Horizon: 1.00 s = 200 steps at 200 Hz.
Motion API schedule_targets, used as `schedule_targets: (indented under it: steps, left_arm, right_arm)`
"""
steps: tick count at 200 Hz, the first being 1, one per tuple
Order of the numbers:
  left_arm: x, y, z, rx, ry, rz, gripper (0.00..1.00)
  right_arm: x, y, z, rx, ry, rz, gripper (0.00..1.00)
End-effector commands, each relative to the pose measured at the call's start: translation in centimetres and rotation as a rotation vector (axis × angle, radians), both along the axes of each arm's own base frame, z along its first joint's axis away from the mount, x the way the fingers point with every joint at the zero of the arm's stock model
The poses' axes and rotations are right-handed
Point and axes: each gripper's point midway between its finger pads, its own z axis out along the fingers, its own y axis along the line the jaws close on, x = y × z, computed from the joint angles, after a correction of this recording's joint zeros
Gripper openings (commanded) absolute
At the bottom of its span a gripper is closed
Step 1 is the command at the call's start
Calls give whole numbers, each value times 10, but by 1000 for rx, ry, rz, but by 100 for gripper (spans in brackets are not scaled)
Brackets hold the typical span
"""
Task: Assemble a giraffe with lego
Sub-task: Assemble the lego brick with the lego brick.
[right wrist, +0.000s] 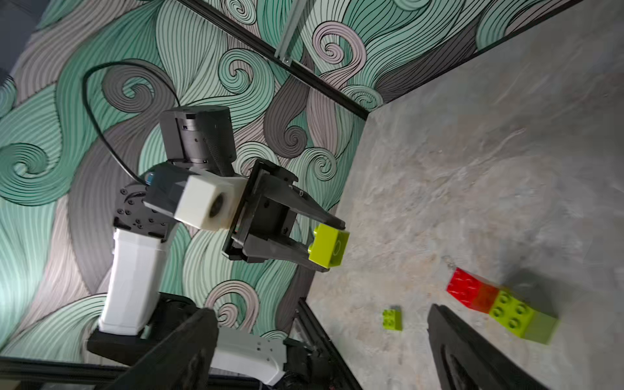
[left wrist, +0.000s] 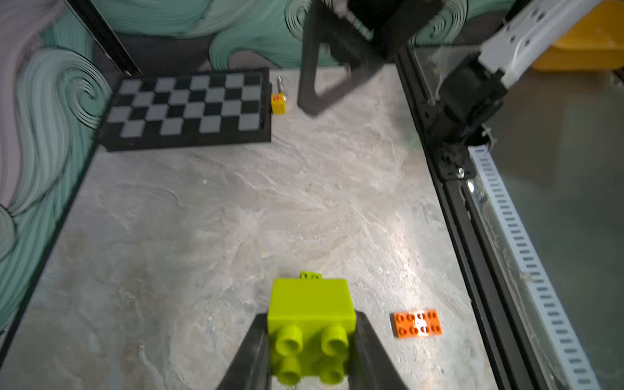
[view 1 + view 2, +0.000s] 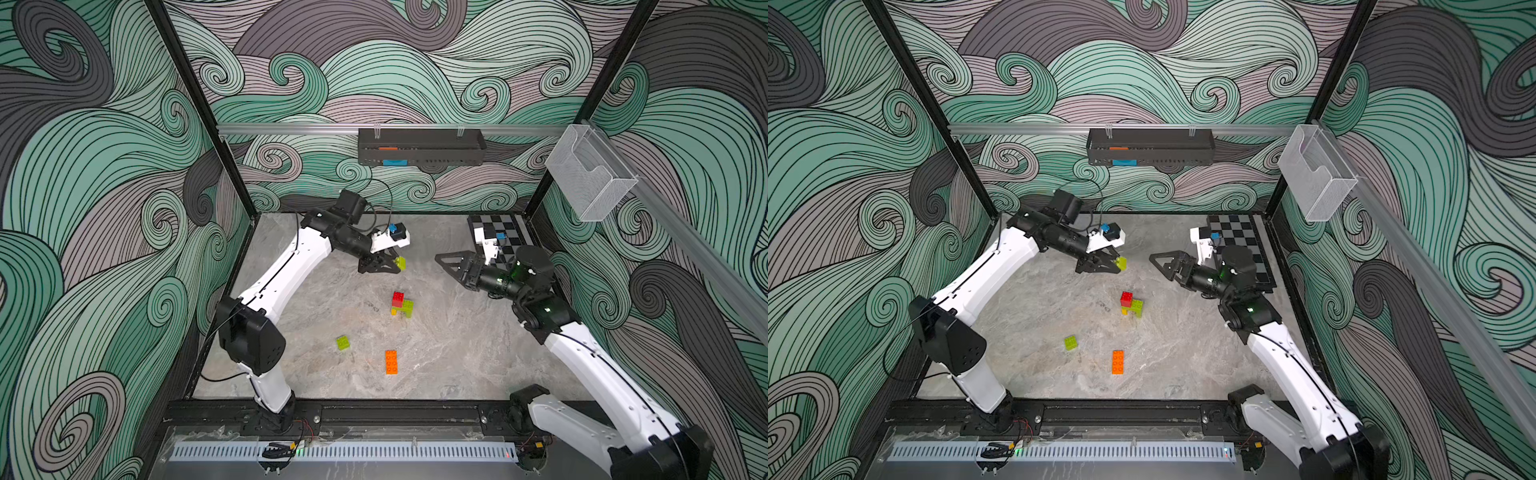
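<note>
Lego in the pincer: lime green four-stud plastic brick (image 2: pixel 310 300), clamped between the two black fingers (image 2: pixel 366 341) of the left gripper (image 2: pixel 310 337), studs facing the wrist camera, held clear of the table.
Left gripper: upper centre in both top views (image 3: pixel 397 266), jaws closed on the brick's side faces.
Right gripper: right gripper (image 1: pixel 320 307) has its fingers (image 1: pixel 452 337) spread wide with nothing between them. It sits right of centre in both top views, tips towards the left gripper, with a clear gap between the two.
Giraffe so far: small stack of joined bricks (image 3: pixel 402 305), mid-frame in both top views, below the held brick. A red brick (image 3: pixel 398 297) is on top, a lime green block (image 3: pixel 408 308) lower right and a yellow piece (image 3: pixel 394 311) lower left.
Loose green: small lime green square brick (image 3: pixel 343 343), lower left of the stack, well apart from it.
Orange: long orange eight-stud brick (image 3: pixel 391 362), flat, studs up, below the stack and just right of the loose green one.
Surface: grey marbled table (image 3: pixel 316 316).
Far right corner: black-and-grey checkerboard (image 2: pixel 189 108), with a small yellow cube (image 2: pixel 278 103) just beside its edge.
</note>
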Motion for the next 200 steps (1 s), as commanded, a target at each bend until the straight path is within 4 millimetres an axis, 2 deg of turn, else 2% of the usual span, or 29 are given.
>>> schedule_targets:
  steps: [1, 31, 80, 123, 200]
  left_arm:
    - [-14, 17, -37, 240, -35, -74, 2]
    - [-12, 7, -60, 368, -93, -93, 1]
    - [-1, 7, -93, 574, -24, -49, 0]
    - [7, 13, -116, 784, 8, -54, 0]
    - [9, -4, -123, 784, -31, -74, 0]
  right_arm:
    - [-5, -35, -54, -309, -79, -80, 99]
    - [-12, -57, -69, -470, -205, -136, 99]
    - [-15, -81, -88, -611, -296, -215, 99]
    - [-13, -79, -93, -619, -288, -203, 99]
    - [-12, -77, -101, -618, -264, -185, 99]
